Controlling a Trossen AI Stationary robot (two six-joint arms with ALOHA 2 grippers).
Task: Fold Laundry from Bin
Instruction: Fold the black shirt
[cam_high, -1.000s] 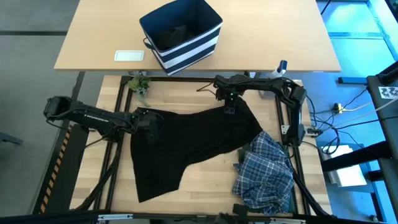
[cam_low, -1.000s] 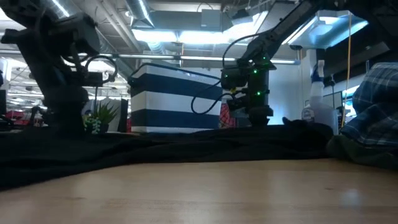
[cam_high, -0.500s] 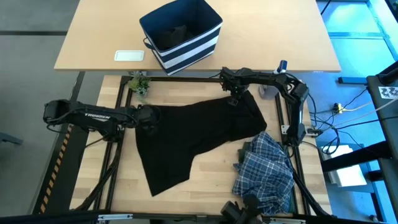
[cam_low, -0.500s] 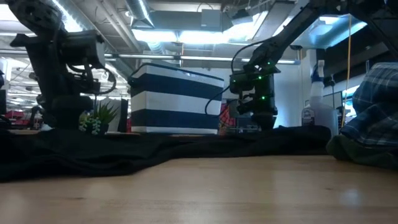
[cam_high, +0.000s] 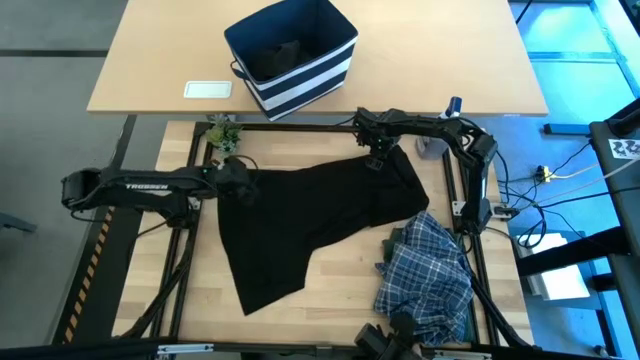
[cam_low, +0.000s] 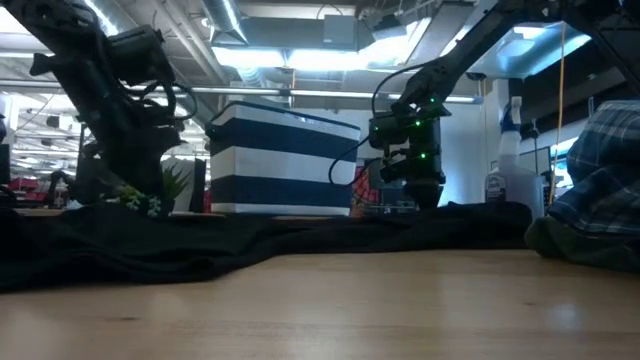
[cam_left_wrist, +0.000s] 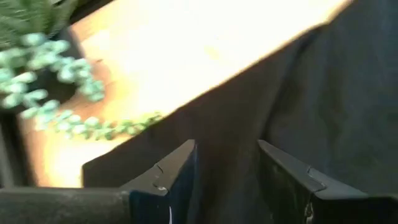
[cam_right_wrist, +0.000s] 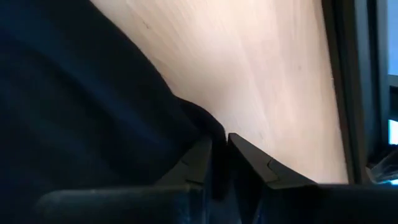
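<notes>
Across the middle of the slatted wooden table (cam_high: 330, 275) lies the black garment (cam_high: 300, 225), spread flat, one long tail running toward the near left. Compared with half a second back the cloth has barely shifted, but a full second ago it sat wider to the left and lower. The left gripper (cam_high: 240, 185) is at the cloth's far left corner, and its arm has drawn back and angled up since the last look; in the left wrist view its fingers (cam_left_wrist: 177, 171) stand spread over the black cloth, with nothing seen between them. The right gripper (cam_high: 376, 160) holds its spot at the far right corner, jaws almost together with a slim gap, the garment's edge sitting right at the tips in the right wrist view.

Down at the near right, the blue-and-white plaid shirt (cam_high: 428, 275) is crumpled in a heap, just touching the black cloth's right side. Beyond the worktable, on a separate pale tabletop (cam_high: 440, 50), stands the navy-and-white striped bin (cam_high: 292, 58), something dark inside it. A small white card (cam_high: 208, 89) lies left of the bin. A little green plant (cam_high: 225, 135) sits at the far left corner, close to the left gripper. Behind, the low view shows ceiling lights (cam_low: 300, 55) and an open workshop.
</notes>
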